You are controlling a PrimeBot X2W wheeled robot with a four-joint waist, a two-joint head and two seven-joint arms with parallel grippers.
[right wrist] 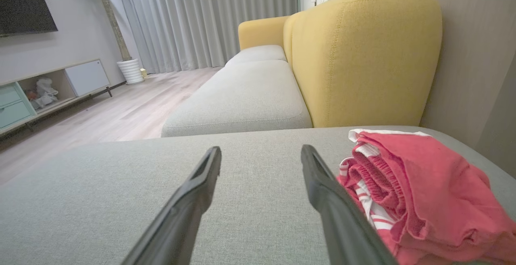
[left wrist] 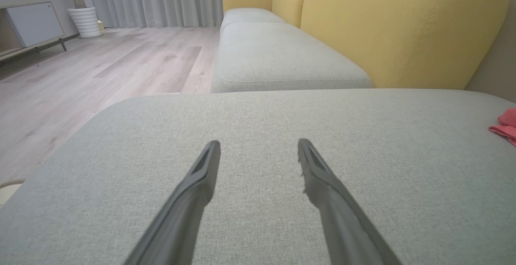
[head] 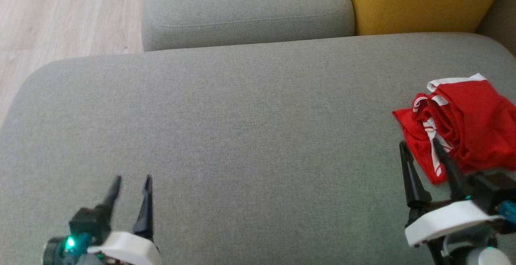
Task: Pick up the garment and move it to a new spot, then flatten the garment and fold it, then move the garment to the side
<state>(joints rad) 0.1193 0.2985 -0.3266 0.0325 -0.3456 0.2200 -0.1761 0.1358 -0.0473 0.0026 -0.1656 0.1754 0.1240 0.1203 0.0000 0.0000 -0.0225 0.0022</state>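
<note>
A red garment (head: 467,124) with white trim lies folded into a bundle at the right end of the grey sofa cushion (head: 242,128). My right gripper (head: 419,145) is open just in front of its near-left edge, with nothing between its fingers; in the right wrist view the garment (right wrist: 423,188) bulges to the right of the right finger, and the right gripper (right wrist: 261,154) hovers over bare cushion. My left gripper (head: 132,181) stands open over the cushion's near left part, far from the cloth. From the left wrist the open left gripper (left wrist: 259,147) faces bare fabric, with a corner of the garment (left wrist: 506,126) at the far right.
A second grey seat cushion (head: 246,9) lies beyond, with a yellow backrest (head: 419,1) at the top right. Wooden floor (head: 60,15) runs past the cushion's left edge. A low cabinet (right wrist: 48,87), a potted plant (right wrist: 129,67) and curtains stand across the room.
</note>
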